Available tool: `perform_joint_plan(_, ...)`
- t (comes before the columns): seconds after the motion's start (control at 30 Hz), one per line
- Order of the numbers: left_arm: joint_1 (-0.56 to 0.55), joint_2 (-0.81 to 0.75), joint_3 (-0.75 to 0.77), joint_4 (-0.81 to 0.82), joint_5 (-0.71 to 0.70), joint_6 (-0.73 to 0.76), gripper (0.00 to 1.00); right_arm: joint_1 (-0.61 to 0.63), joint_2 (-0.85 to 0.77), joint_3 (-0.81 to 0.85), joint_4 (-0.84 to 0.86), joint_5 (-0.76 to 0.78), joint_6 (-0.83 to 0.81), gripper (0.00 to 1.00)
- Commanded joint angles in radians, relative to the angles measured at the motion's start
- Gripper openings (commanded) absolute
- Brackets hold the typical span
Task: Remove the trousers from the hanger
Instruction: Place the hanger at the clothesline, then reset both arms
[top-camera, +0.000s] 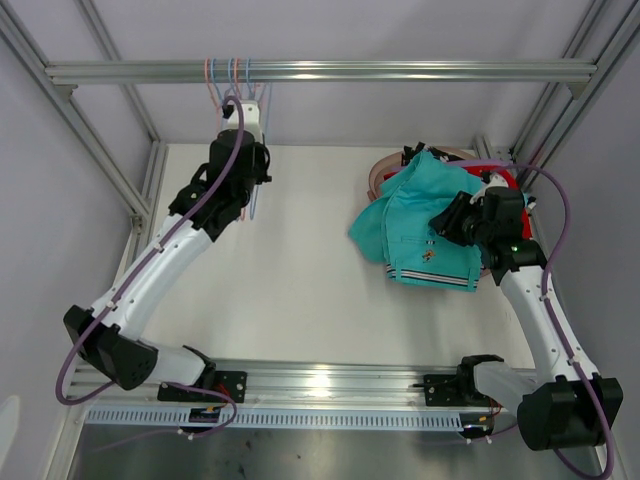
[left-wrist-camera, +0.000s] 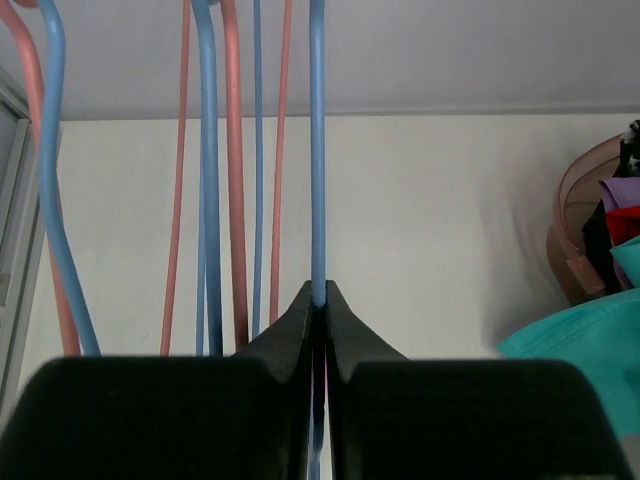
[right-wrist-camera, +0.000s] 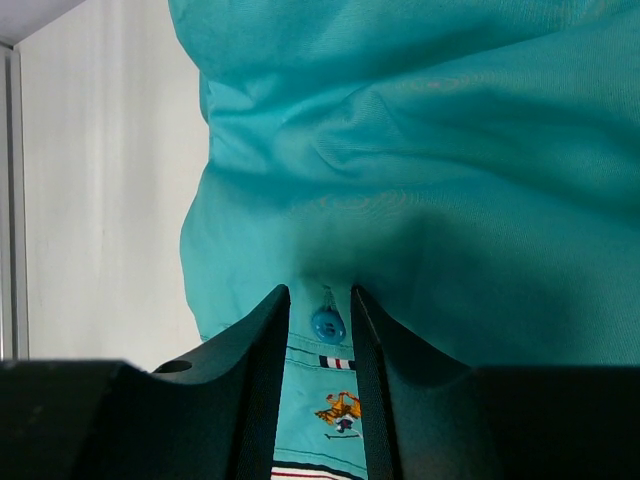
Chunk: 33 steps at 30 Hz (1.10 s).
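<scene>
– Left gripper (left-wrist-camera: 318, 295) is clamped shut on the wire of a blue hanger (left-wrist-camera: 317, 150), jaws pressed together with just the wire between them. Does that hanger have anything on it? I can't see any cloth.

– Nope, looks bare to me. Same for the other hangers (top-camera: 230, 75) on the rail (top-camera: 400, 70) in the overhead view: just pink and blue wire, no fabric hanging (at least none I can make out). The teal trousers (top-camera: 425, 230) are off, lying in a heap on the right side of the table (top-camera: 300, 270), well apart from the rail.

– And the other arm?

– Right gripper (right-wrist-camera: 320, 300) is down on that teal heap, fingers only a narrow gap apart, with the back-pocket button (right-wrist-camera: 328, 325) showing between them. Can't tell if it's actually pinching the cloth or just sitting over it.

– So basically finished?

– My guess is yes, or very close. From the left wrist camera a red pair (left-wrist-camera: 625, 222) and a lilac pair (left-wrist-camera: 615, 192) peek out by the brown basket (left-wrist-camera: 570, 220), right next to the teal one. The speckled black and patterned purple pairs I can't pick out for sure. If every hanger really is bare, all that's left is letting go of the teal pair and the hanger.
</scene>
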Motion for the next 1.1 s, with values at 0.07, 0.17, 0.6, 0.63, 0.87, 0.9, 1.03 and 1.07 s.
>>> perform_joint_plan(0.07,0.009,-0.040,-0.031,-0.004,0.028,-0.041,0.23,0.005,-0.028,-0.001,0.013,-0.014,-0.017,0.35)
perform_joint_plan(0.17,0.009,-0.060,-0.048,0.001,0.036,-0.046,0.39,0.005,-0.034,0.007,0.006,-0.009,-0.025,0.35)
perform_joint_plan(0.6,0.009,-0.216,-0.026,-0.059,0.054,-0.058,0.59,0.016,-0.027,0.140,-0.082,0.015,-0.027,0.58)
perform_joint_plan(0.63,0.009,-0.233,-0.043,-0.059,0.065,-0.065,0.59,0.028,-0.028,0.160,-0.090,0.029,-0.027,0.62)
perform_joint_plan(0.87,-0.012,-0.460,-0.210,-0.019,0.117,-0.118,0.60,0.098,0.001,0.324,-0.201,0.158,-0.045,0.87)
perform_joint_plan(0.9,-0.017,-0.506,-0.236,-0.013,0.125,-0.122,0.60,0.115,0.015,0.370,-0.229,0.170,-0.053,0.90)
perform_joint_plan(1.03,-0.035,-0.586,-0.320,-0.024,0.167,-0.131,0.61,0.157,0.047,0.467,-0.300,0.215,-0.089,0.96)
perform_joint_plan(1.07,-0.039,-0.599,-0.343,-0.022,0.189,-0.134,0.62,0.181,0.050,0.497,-0.327,0.218,-0.109,0.98)
